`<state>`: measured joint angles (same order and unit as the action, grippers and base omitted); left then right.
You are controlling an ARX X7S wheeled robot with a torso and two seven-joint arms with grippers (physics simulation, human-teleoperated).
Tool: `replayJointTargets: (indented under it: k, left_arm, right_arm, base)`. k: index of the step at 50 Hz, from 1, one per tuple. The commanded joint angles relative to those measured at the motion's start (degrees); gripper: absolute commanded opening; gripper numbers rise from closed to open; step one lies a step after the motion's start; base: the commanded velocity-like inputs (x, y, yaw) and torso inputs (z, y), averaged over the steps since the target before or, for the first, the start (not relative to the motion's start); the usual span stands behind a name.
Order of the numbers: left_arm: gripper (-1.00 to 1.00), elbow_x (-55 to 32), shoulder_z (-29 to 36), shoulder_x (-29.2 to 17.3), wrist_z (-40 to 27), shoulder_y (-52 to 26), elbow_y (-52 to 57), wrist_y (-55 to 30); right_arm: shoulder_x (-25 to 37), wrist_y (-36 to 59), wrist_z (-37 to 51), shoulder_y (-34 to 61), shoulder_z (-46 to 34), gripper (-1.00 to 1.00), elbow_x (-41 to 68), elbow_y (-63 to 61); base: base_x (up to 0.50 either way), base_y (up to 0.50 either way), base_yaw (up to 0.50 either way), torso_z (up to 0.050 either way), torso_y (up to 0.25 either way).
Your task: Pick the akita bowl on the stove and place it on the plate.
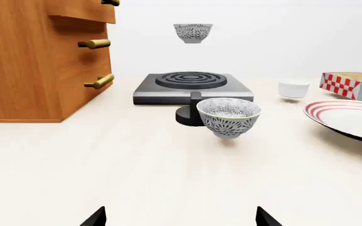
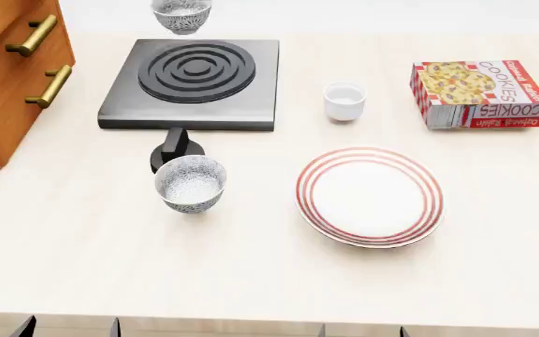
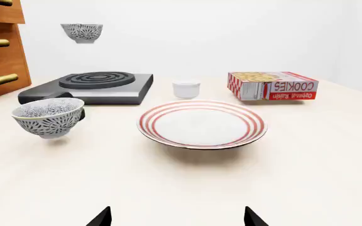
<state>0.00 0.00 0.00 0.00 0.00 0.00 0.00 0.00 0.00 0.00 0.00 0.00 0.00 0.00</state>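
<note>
Nearest in the head view, only dark fingertip tips show at the bottom edge: the left gripper (image 2: 68, 326) and the right gripper (image 2: 361, 330), each with its fingers spread wide and holding nothing, just short of the pale, smooth table (image 2: 250, 274). Beyond them a speckled bowl (image 2: 191, 184), small, deep and round with fine grey-black floral marks, sits just in front of the stove's round black knob (image 2: 173, 151); it looks empty. To its right the plate (image 2: 370, 196), wide, white and ringed with thin red stripes, is bare, and in the right wrist view seems slightly lifted off the table. Farther back lies the stove (image 2: 250, 77), a flat square dark-grey slab with black concentric rings. A plain white cup (image 2: 344, 102) and a red-checked cookie box (image 2: 480, 95) stand to its right, a wooden cabinet (image 2: 8, 77) with brass handles to its left. The akita bowl (image 2: 182, 15) hangs above the stove's far edge, apart from the burner
</note>
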Motion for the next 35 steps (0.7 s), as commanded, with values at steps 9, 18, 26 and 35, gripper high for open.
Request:
replayJointTargets:
  k: [9,18,26,35]
  left_arm:
    - [1.00,-2.1,3.1,-2.4,-2.5,0.1,0.7,-0.2]
    - [1.00,-2.3,4.6,-3.6,-3.4,0.3,0.6,0.1]
    - [1.00,-3.2,5.3,-4.2,-4.0,0.1,0.5,-0.2]
    - [1.00,-3.6,6.1,-4.7,-4.8,-0.2,-0.1,-0.2]
  right_arm:
    - [2.4,-0.7,2.4,0.2,-2.5,1.00,2.8,1.0]
    - [3.3,-1.1,3.4,0.4,-3.7,1.00,3.7,1.6]
    - [4.7,1.1,3.0,0.7,-6.0,1.00,3.4,0.4]
    - [4.1,19.9,4.9,9.9,-7.6,1.00,3.7,-15.7]
  base:
    - [0.00,0.00,0.00,0.000,0.000]
    - [0.00,0.00,0.00,0.000,0.000]
    - [0.00,0.00,0.00,0.000,0.000]
    - [0.00,0.00,0.00,0.000,0.000]
